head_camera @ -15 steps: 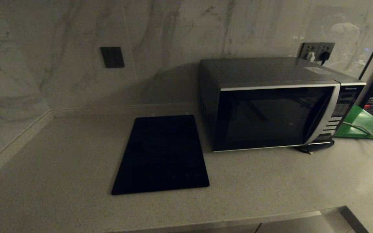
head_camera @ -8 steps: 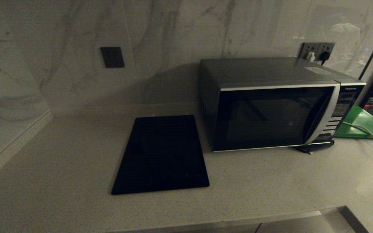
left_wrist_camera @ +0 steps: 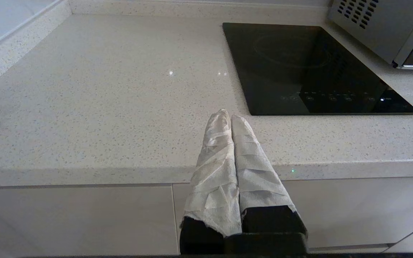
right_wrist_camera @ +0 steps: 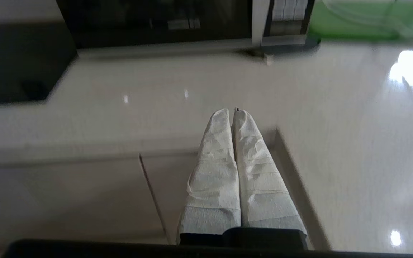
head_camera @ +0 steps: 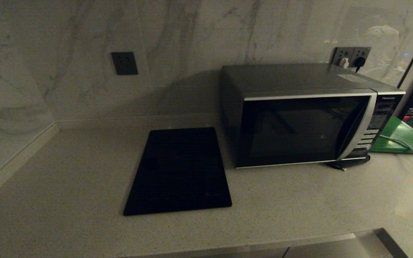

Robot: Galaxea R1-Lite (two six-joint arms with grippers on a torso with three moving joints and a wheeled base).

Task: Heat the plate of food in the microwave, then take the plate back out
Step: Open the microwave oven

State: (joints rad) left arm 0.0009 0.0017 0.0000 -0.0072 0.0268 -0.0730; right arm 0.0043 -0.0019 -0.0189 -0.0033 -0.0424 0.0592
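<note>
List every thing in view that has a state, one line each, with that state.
Dark grey box microwave: black glass door shut.
Flat black rectangular slab: lying flat on the counter, nothing on it.
Flat green board: lying beside the microwave, a pale cable across it.
Left gripper: shut, empty.
Right gripper: shut, empty.

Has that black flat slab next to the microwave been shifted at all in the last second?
No. The black slab keeps the same spot beside the microwave, its far corner equally close to the oven's left side.
</note>
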